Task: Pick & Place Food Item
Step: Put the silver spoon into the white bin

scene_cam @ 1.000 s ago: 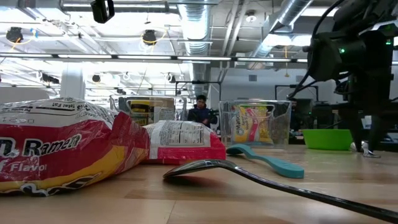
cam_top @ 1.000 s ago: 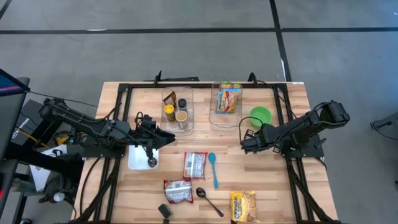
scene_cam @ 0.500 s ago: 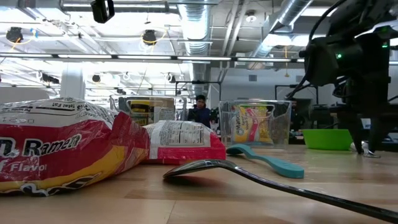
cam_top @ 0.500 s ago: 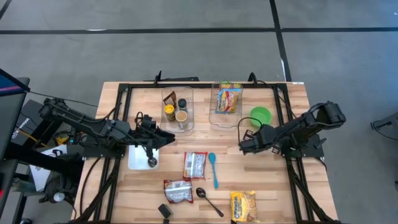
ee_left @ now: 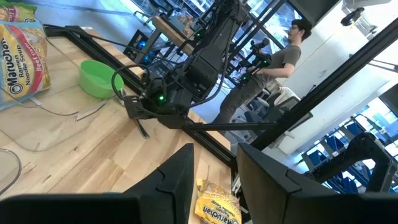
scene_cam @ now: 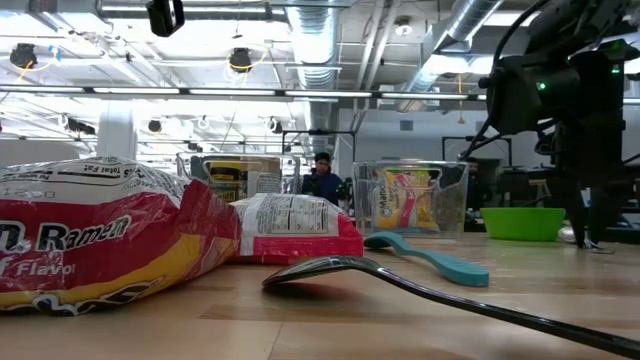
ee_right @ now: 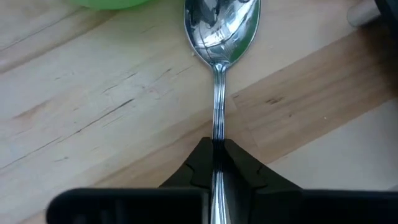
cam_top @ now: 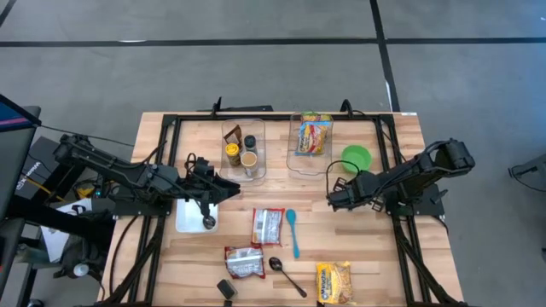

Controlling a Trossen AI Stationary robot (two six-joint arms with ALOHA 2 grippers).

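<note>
My fingers (ee_right: 214, 163) are black against the shiny silver spoon (ee_right: 219, 37) between them. The worktop (cam_top: 367, 247) is pale, streaky wood framed by black rails. Near its right edge sits a bright green bowl (cam_top: 357, 158). A teal spoon (cam_top: 293, 230) lies mid-worktop beside a red and white ramen packet (cam_top: 268, 226). A second red and white packet (cam_top: 244, 262) lies nearer the front edge, and a yellow packet (cam_top: 333, 282) sits at the front edge. A white tray (cam_top: 189, 217) lies toward the left edge.
</note>
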